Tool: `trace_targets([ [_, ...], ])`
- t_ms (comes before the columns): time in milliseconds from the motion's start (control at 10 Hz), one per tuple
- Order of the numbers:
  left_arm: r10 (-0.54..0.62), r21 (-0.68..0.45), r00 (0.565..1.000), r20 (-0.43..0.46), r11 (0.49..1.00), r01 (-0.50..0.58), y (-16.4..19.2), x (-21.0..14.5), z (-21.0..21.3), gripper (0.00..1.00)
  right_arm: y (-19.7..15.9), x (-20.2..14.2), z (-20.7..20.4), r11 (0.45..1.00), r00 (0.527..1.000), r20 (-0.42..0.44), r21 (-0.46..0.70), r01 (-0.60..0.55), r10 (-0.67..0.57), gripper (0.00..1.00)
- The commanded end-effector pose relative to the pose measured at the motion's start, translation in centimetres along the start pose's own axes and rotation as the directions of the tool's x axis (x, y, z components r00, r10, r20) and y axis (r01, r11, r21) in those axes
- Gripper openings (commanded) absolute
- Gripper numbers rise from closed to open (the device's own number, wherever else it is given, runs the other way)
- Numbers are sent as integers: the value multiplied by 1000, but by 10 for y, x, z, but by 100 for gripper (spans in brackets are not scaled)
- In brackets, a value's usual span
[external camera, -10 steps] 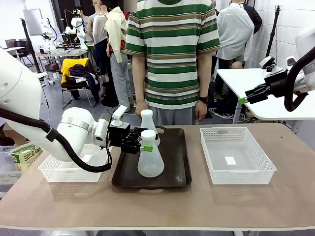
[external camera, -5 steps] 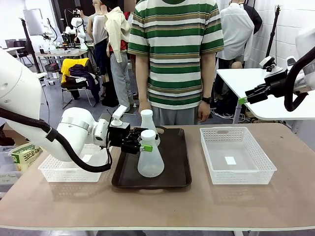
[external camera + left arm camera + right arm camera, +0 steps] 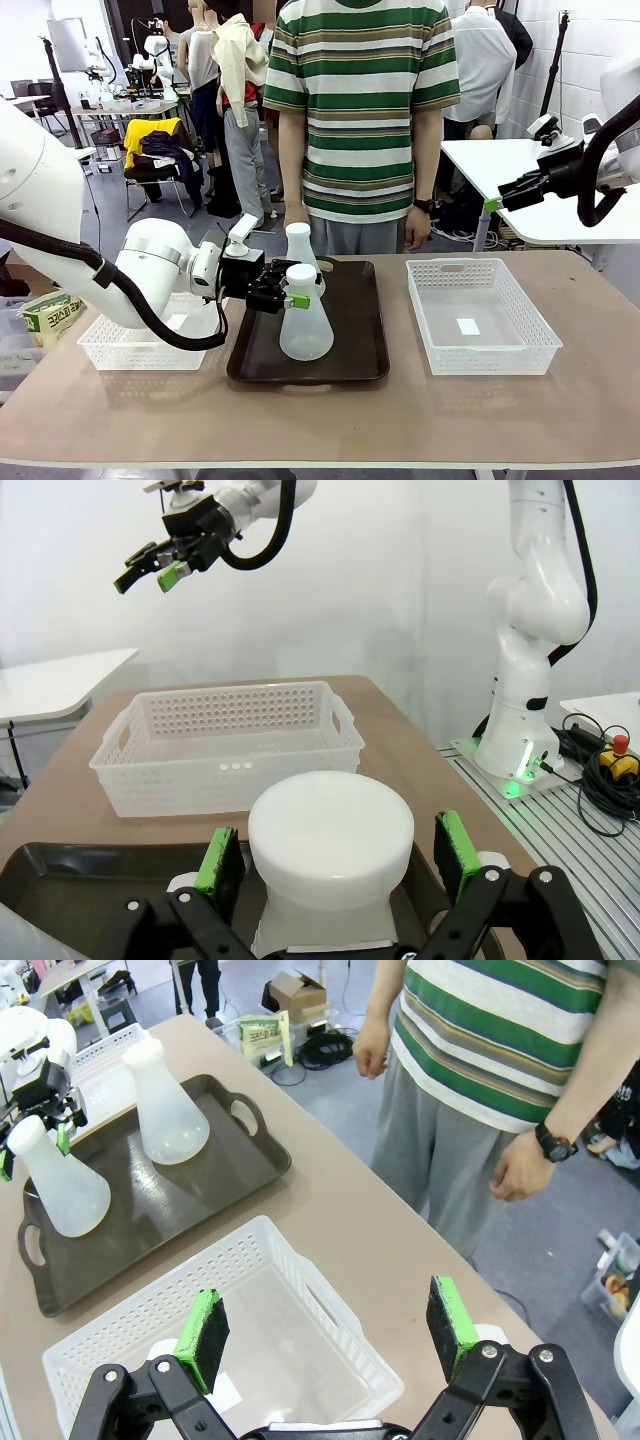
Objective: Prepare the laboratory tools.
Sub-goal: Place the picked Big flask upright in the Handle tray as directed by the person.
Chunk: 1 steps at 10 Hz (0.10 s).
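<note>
Both flasks are seen on the dark tray (image 3: 360, 340), the near flask (image 3: 305, 320) bracketed at its neck by the parted left gripper (image 3: 290, 295) fingers, ungripped; the right gripper (image 3: 497, 198) is held wide apart, aloft, so everything seems left.

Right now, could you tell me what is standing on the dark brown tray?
Two frosted flasks stand on the tray: the near flask, its neck between the left gripper's open fingers, and the far flask, partly hidden behind it.
</note>
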State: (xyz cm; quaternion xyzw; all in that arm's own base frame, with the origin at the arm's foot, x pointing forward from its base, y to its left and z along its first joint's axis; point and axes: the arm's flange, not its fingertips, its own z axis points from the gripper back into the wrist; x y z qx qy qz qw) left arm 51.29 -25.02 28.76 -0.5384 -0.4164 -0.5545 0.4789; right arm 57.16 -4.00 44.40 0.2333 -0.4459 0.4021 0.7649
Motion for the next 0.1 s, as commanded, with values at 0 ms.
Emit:
trace_targets([
  [0,-1,-5,1000,5,1000,1,0,1,-1,100,1,-1,1,1000,1000,-12,3,1,-1,100],
])
